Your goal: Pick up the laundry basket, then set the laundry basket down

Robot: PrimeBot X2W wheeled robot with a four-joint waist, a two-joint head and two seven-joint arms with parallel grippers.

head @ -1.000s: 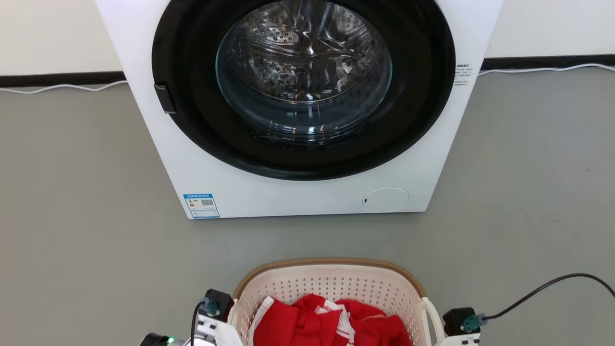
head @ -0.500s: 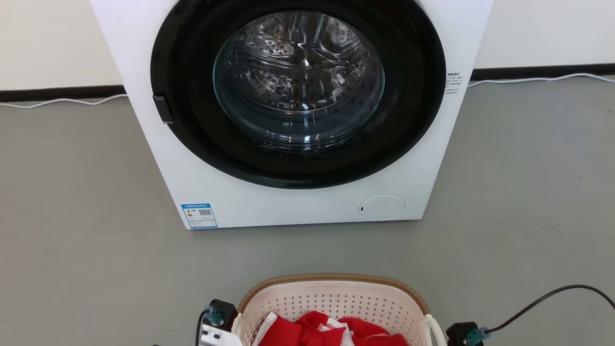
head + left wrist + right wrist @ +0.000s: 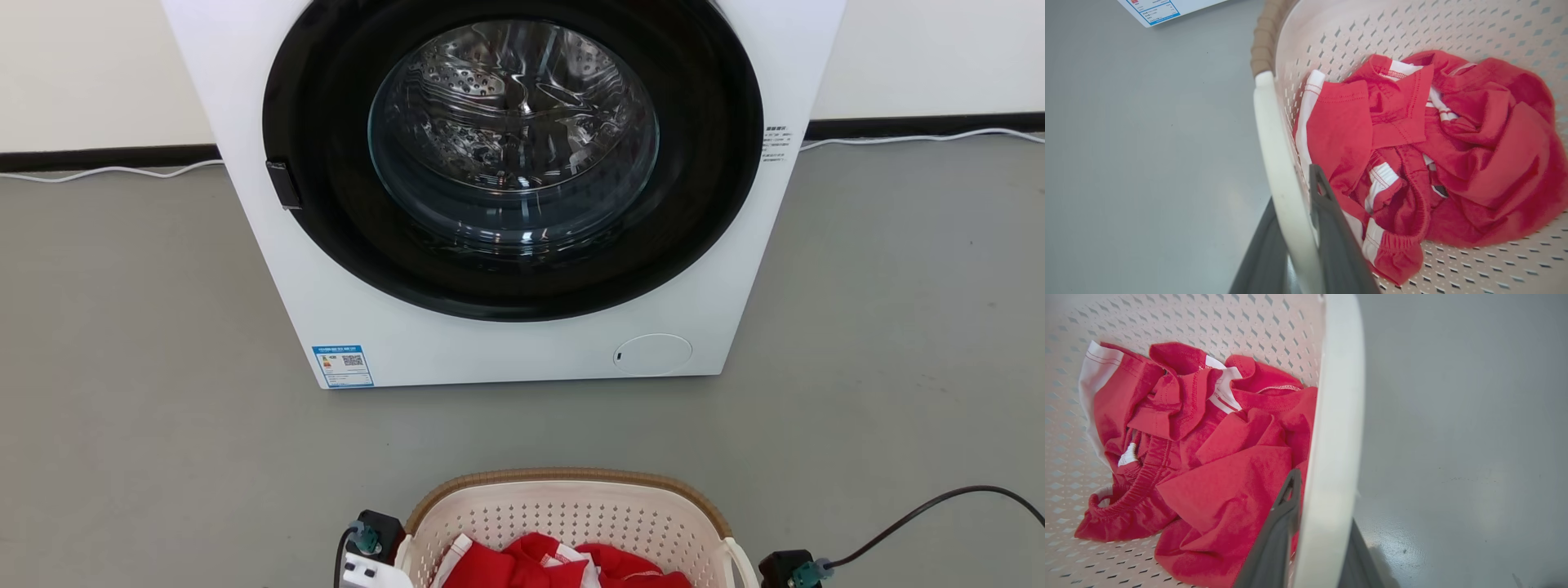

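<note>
The left gripper [image 3: 1294,192] angles down at one side of the laundry basket [image 3: 571,510], jaws pinching its white handle [image 3: 1276,155]; the right gripper [image 3: 1327,498] mirrors it opposite. The basket is just before a white washer [image 3: 506,351], over grey floor [image 3: 147,408]. Wrist views show fingers [image 3: 1331,232] astride handles and red clothes [image 3: 1474,163]; the head view shows the washer's glass door [image 3: 514,139].

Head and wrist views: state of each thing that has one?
laundry basket: upright, loaded, held at both sides.
red clothes: crumpled inside the basket.
left hand: shut on left handle.
right hand: shut on right handle.
washer door: shut.
drum: looks empty.
</note>
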